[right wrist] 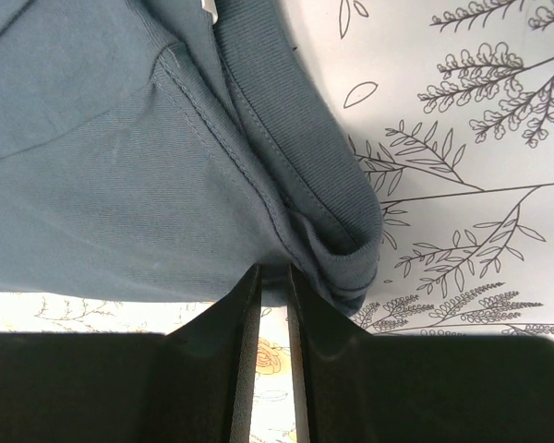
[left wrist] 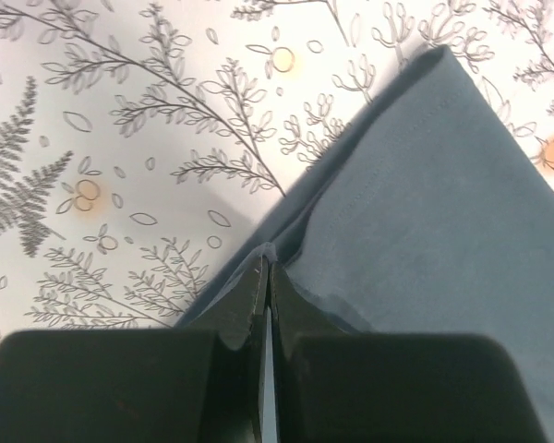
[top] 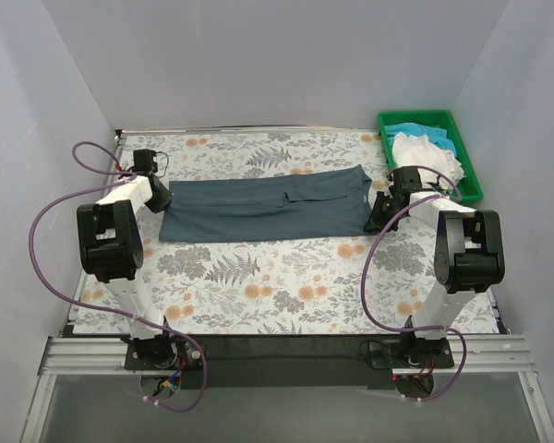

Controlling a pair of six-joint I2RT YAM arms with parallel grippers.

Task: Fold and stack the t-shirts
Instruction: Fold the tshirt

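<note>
Left fingers (left wrist: 247,309) fill the bottom of the left wrist view. They are black, pressed almost together and clenched on the folded edge of the dark slate t-shirt (left wrist: 443,212). The cloth puckers right at the tips, and the floral desk (left wrist: 120,138) is bare to the left.

Right fingers (right wrist: 243,318) sit at the bottom of the right wrist view with a thin slit between them. Their tips pinch the shirt's lower edge just beside the ribbed collar (right wrist: 295,138), which curls over at the corner. Desk print shows right of the collar and through the slit lower down.

Top view: the dark slate t-shirt lies flat as a long folded band across the middle of the desk, running left to right, with its right end a bit farther back. Left fingers are at its left end and right fingers at its right end, both low on the desk.

Green tray (top: 415,114) sits at the far right corner, apart from the dark shirt and just behind the right wrist. White t-shirt (top: 427,152) lies crumpled in the tray on the nearer side. Turquoise t-shirt (top: 404,130) lies behind it at the far end of the tray, touching the white one. Neither is folded.
</note>
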